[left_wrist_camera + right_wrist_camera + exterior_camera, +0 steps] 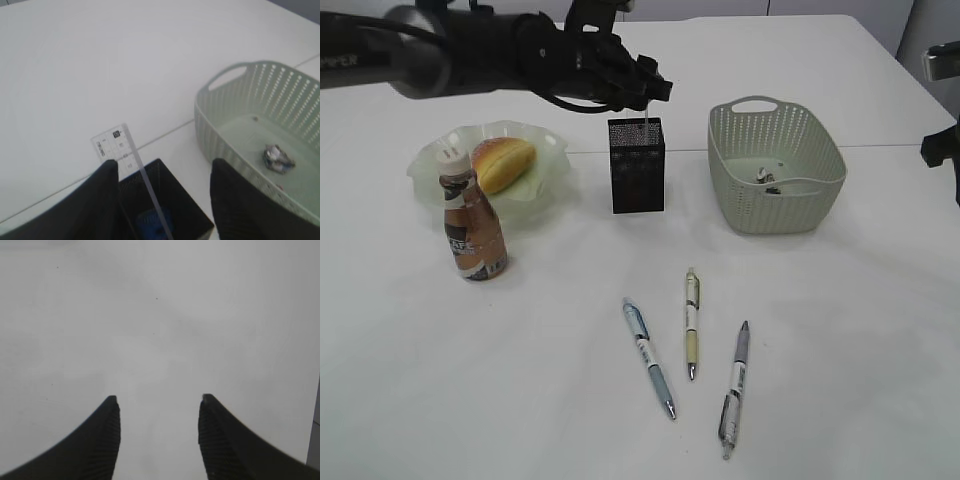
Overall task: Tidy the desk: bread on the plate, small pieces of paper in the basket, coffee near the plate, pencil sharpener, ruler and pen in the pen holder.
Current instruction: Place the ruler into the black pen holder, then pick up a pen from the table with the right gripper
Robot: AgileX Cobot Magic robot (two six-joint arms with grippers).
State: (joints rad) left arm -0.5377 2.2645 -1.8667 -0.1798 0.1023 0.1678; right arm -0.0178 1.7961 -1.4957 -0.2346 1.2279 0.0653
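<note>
Nearest the exterior camera, three pens lie loose on the bench (840,330): a grey pen (735,388), a blue pen (649,356) and a cream pen (691,322), well apart from everything else, with open surface all round them.

Left claw (162,167) hangs over the pen holder (637,165), jaws spread apart and gripping nothing. The ruler (122,152) stands tilted in the holder, its top just beside the left finger; contact there cannot be judged. Only the left wrist view shows a blue object at the holder's bottom.

Right of the holder sits the basket (775,170), paper wads (279,157) inside. To the left, the bread (503,163) lies on the plate (545,180); the coffee (472,224) stands upright at the plate's front rim.

Right claw (159,432) is open and empty over bare bench, at the far right margin of the exterior view.
</note>
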